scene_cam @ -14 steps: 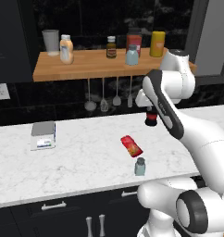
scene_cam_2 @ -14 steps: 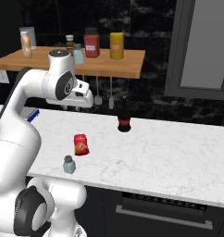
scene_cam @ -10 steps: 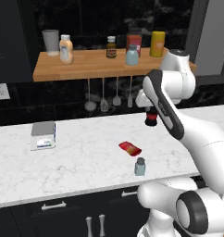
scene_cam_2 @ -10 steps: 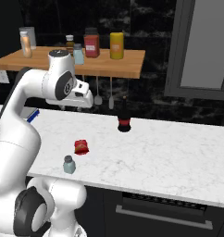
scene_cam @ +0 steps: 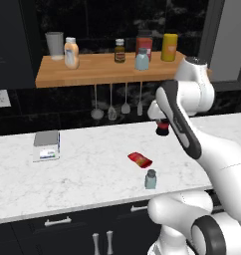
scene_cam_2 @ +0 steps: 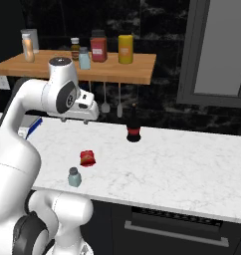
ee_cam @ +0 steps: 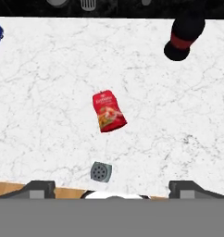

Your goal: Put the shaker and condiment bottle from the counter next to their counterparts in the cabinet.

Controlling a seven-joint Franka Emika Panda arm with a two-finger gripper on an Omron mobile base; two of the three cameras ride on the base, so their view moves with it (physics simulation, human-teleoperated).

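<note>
While the pincer (ee_cam: pixel 111 185) is hovering high above the white marble tabletop (scene_cam: pixel 92 169), its jaws are standing wide apart and gripping nothing. In the hand view the two dark fingertips (ee_cam: pixel 37 187) are sitting at the bottom corners with open space between them.

Below, a snack bag (scene_cam: pixel 140 159) is lying flat on the tabletop, red with a speckled label. Just beside it, nearer the front edge, the shaker (scene_cam: pixel 151 179) is standing upright, its grey perforated cap facing up toward the hand camera. The two are close but not touching.

Farther back on the tabletop, a dark bottle with a red band (scene_cam_2: pixel 133 130) is standing upright, well apart from both. Over at the left, a small grey scale (scene_cam: pixel 46 146) is resting on the marble.

Above, the wooden cabinet shelf (scene_cam: pixel 92 74) is carrying a grey cup (scene_cam: pixel 55 45), a pale orange bottle (scene_cam: pixel 70 53), a small dark brown bottle (scene_cam: pixel 120 50), a pale blue shaker (scene_cam: pixel 141 59), a red-labelled jar (scene_cam: pixel 144 41) and a tall yellow bottle (scene_cam: pixel 169 47). Utensils (scene_cam: pixel 111 102) are hanging beneath the shelf.
</note>
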